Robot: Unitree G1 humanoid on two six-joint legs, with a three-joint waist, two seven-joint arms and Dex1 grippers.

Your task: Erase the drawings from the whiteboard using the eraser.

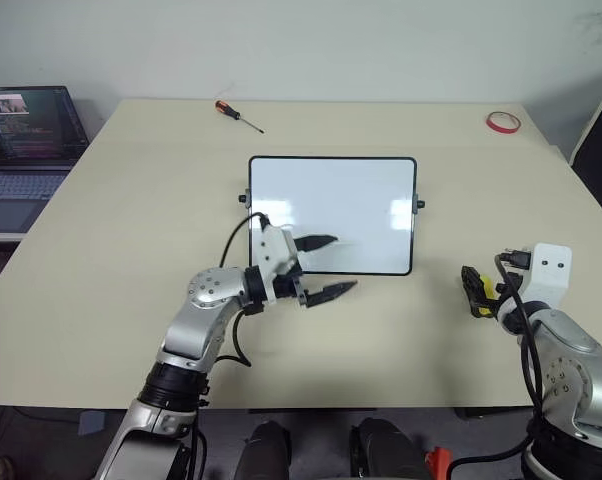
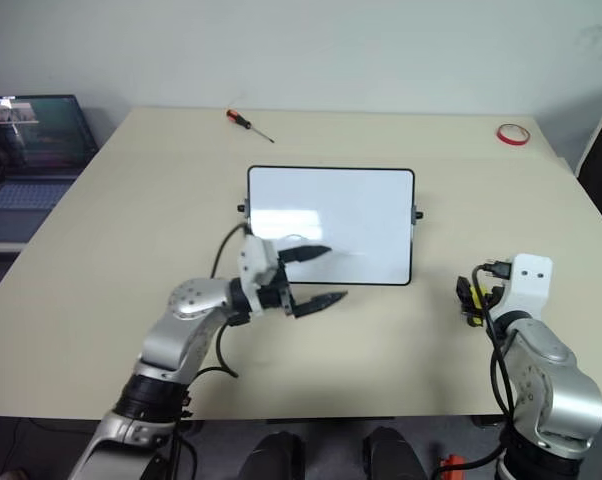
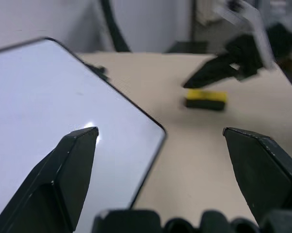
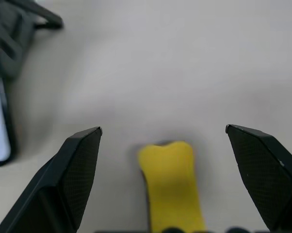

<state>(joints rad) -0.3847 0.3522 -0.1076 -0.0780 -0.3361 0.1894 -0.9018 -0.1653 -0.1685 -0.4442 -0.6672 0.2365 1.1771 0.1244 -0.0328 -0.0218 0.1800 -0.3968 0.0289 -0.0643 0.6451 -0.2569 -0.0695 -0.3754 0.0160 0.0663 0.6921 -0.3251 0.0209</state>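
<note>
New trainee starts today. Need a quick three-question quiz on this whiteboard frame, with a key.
1. True or false: the right gripper is shut on the eraser.
2. Which lies at the table's far right corner? A) screwdriver B) red tape ring C) laptop
3. Fill in: the whiteboard surface shows ____ drawings.

Key:
1. False. Its jaws stand open, with the eraser lying on the table between them.
2. B.
3. No. The board looks clean, and the open left gripper hovers at its near left corner.

Plain pale wall [image 1: 311, 45] behind a broad beige table [image 1: 131, 220], open laptop [image 1: 26, 150] off its left edge.
</note>
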